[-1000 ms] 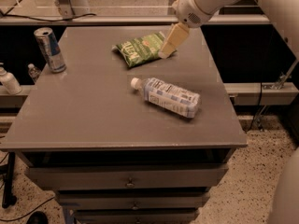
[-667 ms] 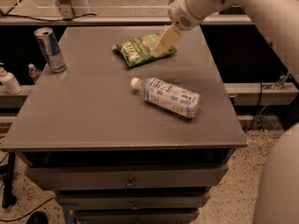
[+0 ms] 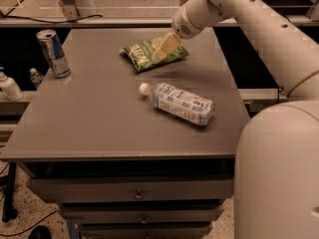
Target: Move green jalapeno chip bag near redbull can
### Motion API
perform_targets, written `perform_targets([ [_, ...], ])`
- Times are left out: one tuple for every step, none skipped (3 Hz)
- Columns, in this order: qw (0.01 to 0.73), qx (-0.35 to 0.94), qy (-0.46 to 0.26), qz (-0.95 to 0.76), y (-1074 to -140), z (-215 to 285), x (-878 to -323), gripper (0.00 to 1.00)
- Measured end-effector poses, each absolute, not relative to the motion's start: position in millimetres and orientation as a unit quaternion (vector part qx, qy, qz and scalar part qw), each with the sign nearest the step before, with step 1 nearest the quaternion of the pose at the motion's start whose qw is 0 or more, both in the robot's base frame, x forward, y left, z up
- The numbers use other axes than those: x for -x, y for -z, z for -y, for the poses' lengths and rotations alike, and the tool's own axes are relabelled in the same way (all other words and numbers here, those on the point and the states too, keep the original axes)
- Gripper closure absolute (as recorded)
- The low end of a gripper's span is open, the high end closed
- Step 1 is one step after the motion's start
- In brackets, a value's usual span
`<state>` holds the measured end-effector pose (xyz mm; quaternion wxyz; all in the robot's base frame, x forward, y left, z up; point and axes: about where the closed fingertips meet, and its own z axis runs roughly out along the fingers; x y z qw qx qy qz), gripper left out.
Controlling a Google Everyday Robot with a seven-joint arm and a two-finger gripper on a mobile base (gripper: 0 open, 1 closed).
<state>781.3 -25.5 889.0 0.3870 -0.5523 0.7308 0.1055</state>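
The cream gripper [image 3: 166, 47] has reached the crinkly green foil bag [image 3: 142, 54], well right of the slim silver-blue can [image 3: 53, 54]; grasp unclear.

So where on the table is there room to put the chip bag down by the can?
Bare tabletop lies between the redbull can and the green jalapeno chip bag, and across the front-left, beside the clear bottle. It's crowded at the back, where the gripper hangs over the bag.

Hand [image 3: 161, 52] has slid left, seemingly onto green jalapeno chip bag [image 3: 141, 54].
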Motion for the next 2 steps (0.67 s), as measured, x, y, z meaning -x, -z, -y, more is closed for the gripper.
perform_targets([
  [0.379,0.542,-0.130,-0.739,-871,21,-789,0.00],
  [0.375,0.539,-0.143,-0.741,-861,17,-793,0.17],
])
